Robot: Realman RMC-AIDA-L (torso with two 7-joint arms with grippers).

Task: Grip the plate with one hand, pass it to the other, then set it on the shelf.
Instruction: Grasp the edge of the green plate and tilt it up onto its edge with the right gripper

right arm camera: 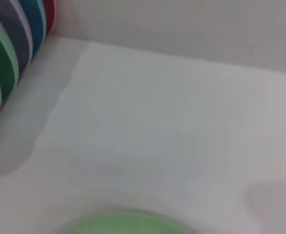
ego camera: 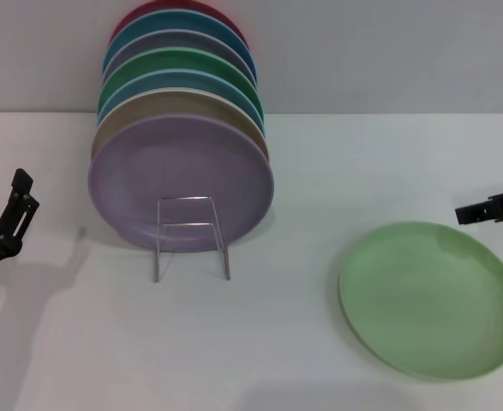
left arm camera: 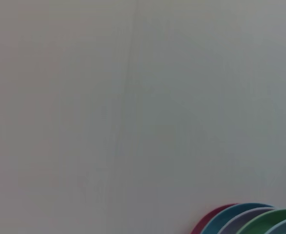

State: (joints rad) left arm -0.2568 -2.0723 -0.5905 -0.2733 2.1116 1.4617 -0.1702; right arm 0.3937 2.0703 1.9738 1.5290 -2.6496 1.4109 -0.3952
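Lying flat: plate [ego camera: 431, 300] | right tool [ego camera: 491, 208] near rim, grip unclear | left tool [ego camera: 15, 210] far

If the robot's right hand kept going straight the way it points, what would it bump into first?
The right hand points mostly down toward the table. It would probably first meet the light green plate or the table right by it, though depth is unclear.

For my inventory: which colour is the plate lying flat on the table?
Light pastel green plate; head view.
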